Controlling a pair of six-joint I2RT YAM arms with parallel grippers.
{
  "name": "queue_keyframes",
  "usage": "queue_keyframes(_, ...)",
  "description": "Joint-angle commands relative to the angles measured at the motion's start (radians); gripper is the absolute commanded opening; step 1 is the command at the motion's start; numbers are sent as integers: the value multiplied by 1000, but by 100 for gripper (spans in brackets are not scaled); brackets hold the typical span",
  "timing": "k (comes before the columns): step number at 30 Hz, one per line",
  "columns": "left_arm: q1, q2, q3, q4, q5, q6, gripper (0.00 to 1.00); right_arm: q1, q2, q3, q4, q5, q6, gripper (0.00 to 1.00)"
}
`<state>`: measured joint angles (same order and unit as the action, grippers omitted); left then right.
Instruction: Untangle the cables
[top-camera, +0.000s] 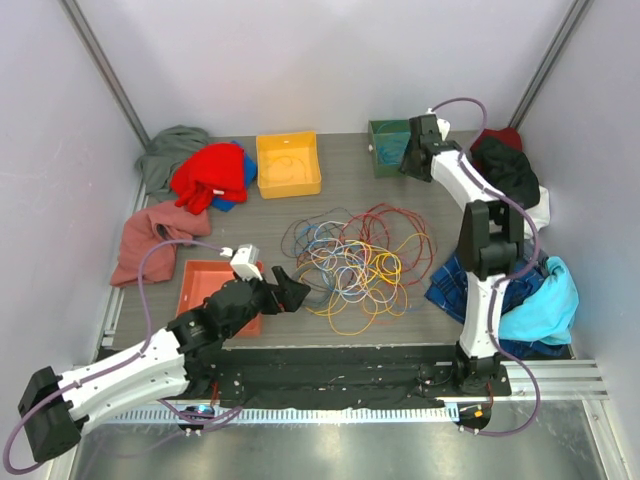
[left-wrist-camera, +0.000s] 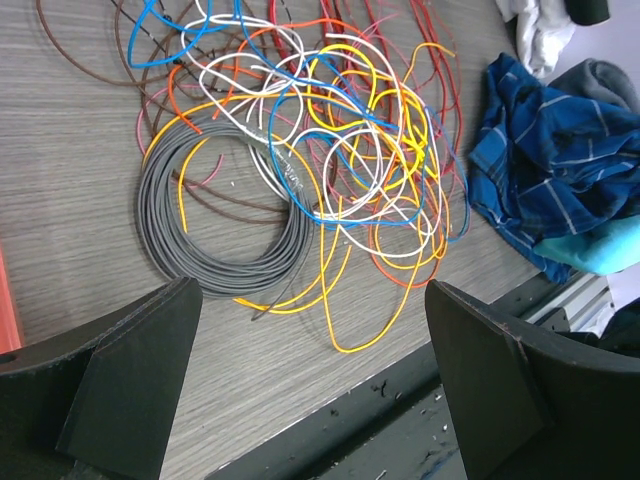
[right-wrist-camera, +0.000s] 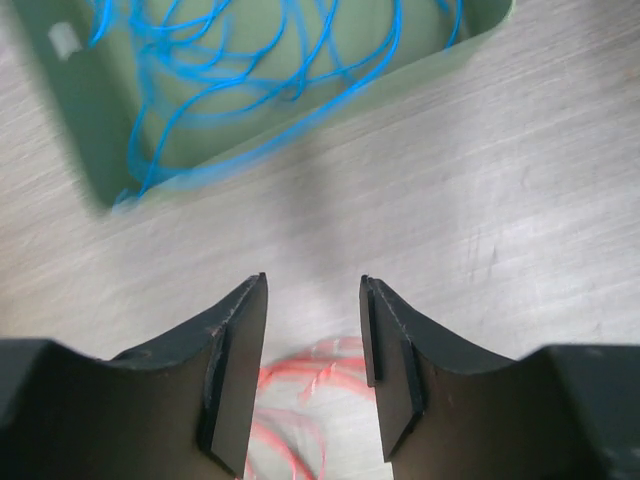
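Here, from above, we see the cables lying in one loose tangle at the centre of a grey wood-grain table. The looping strands are red, orange, yellow, blue, white and grey.

The left gripper sits at the tangle's lower-left edge. Its jaws are spread wide and hold nothing. Its wrist camera shows the two dark fingers framing the heap. A neat grey coil lies at centre left of that view, and yellow and orange loops cross over it. A blue plaid shirt lies at the right edge.

The right gripper reaches to the upper right of the overhead view, beside a green bin. Its wrist camera shows the jaws partly apart with nothing between them. They hang over bare table just below the bin, where a blue cable lies in loops. A blurred red strand rests on the table under the fingers.

Around the table we also see a yellow bin at upper centre and a red tray at lower left. A red garment lies at upper left and a turquoise cloth at lower right.
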<state>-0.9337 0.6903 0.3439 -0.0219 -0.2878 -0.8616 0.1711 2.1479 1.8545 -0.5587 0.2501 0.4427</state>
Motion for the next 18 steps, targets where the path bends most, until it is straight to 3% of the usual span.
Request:
queue_keyframes(1, 1, -46, 10, -13, -51, -4, 100, 112, -321, -202, 216, 60, -33, 50)
queue_keyframes(9, 1, -74, 41, -72, -105, 16, 100, 290, -572, -406, 195, 187, -50, 52)
queue_keyframes(15, 1, -77, 105, -226, -201, 19, 100, 450, -749, -633, 207, 319, -15, 55)
queue_keyframes(18, 1, -64, 142, -302, -257, 15, 100, 470, -838, -776, 236, 315, 42, 57)
